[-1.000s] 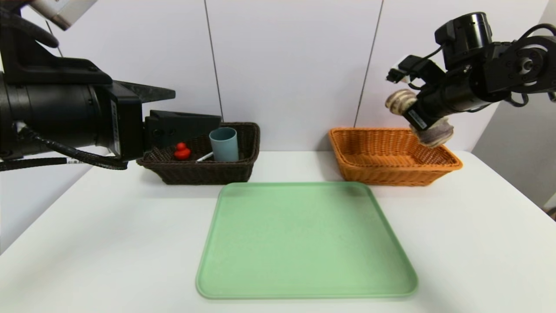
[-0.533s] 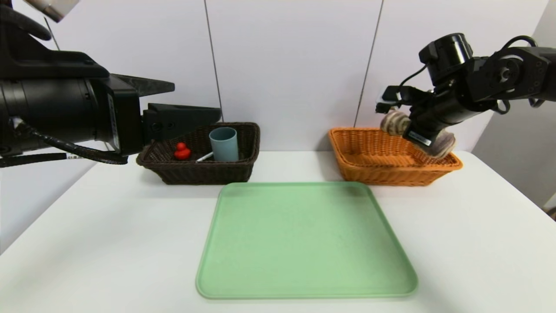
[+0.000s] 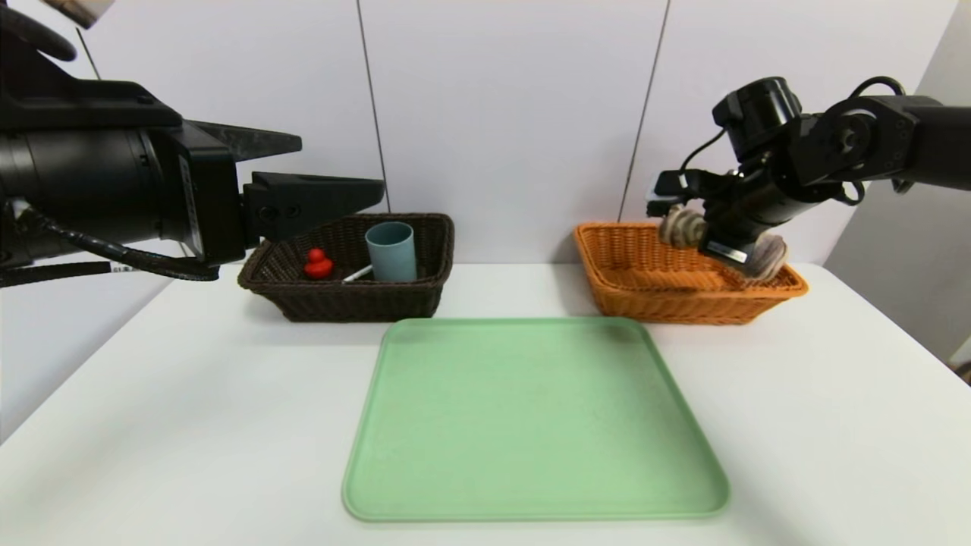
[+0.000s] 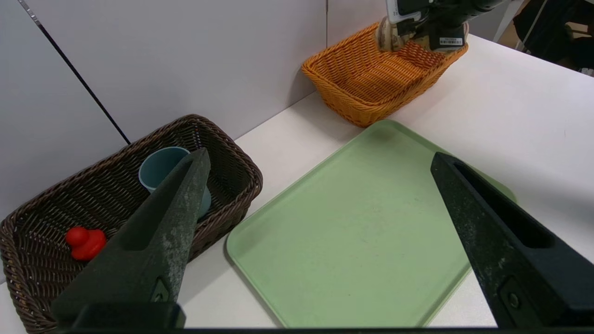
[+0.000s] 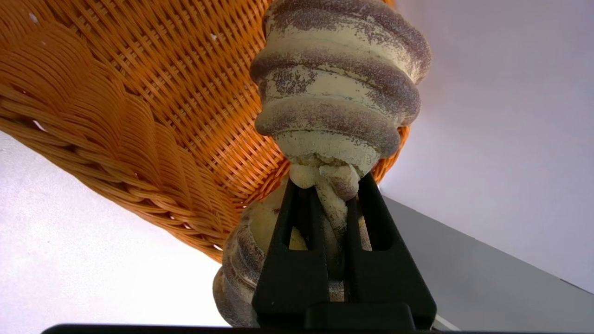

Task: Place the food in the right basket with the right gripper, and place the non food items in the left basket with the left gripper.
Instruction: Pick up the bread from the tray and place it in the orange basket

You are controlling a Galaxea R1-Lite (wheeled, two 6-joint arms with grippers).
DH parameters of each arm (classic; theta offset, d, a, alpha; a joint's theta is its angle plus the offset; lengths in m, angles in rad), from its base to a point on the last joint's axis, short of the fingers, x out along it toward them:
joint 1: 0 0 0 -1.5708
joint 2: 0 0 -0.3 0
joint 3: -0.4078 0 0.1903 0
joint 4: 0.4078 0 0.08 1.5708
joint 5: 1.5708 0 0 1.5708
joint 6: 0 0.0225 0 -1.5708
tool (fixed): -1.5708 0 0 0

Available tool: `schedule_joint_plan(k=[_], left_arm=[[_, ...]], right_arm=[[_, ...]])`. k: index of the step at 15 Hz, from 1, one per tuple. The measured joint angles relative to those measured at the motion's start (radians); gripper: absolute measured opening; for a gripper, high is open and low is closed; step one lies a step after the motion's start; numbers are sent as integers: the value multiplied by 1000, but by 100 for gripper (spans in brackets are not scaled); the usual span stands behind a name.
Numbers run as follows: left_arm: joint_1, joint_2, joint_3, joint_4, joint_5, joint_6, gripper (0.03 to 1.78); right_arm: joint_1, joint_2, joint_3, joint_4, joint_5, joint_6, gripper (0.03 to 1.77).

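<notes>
A twisted, ridged bread-like food piece [image 3: 680,226] [image 5: 338,93], beige with brown ridges, is pinched at its middle by my right gripper [image 3: 721,243] [image 5: 325,190], which is shut on it. It hangs just above the right side of the orange right basket [image 3: 683,303] [image 5: 116,116], one end over the inside and the other over the rim. My left gripper [image 3: 341,163] [image 4: 320,157] is open and holds nothing, raised at the left beside the dark brown left basket [image 3: 356,299] [image 4: 232,157].
The dark basket holds a red toy duck [image 3: 318,264] [image 4: 86,241], a blue-grey cup [image 3: 391,252] [image 4: 160,164] and a thin white item [image 3: 356,274]. A bare green tray [image 3: 531,425] [image 4: 362,232] lies mid-table in front of both baskets.
My right gripper has come down with the bread, from high above the orange basket to just above its rim. The left arm has barely shifted.
</notes>
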Motion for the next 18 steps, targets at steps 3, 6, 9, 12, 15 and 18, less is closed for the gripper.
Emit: schedule_joint_plan(k=[3, 6, 9, 12, 15, 18], left_arm=[[0, -1, 0, 0, -1, 1, 169], [0, -1, -2, -1, -1, 1, 169], [0, -1, -2, -1, -1, 1, 169], [0, -1, -4, -1, -2, 1, 169], [0, -1, -4, -1, -2, 0, 169], [0, -4, -2, -1, -2, 0, 169]], right_arm=[[-1, 10, -3, 35, 0, -1, 23], [0, 16, -13, 40, 2, 3, 69], [0, 13, -16, 45, 8, 4, 102], [0, 3, -16, 47, 13, 6, 124], [-1, -3, -15, 43, 12, 12, 140], [-2, -2, -21, 11, 7, 24, 149]])
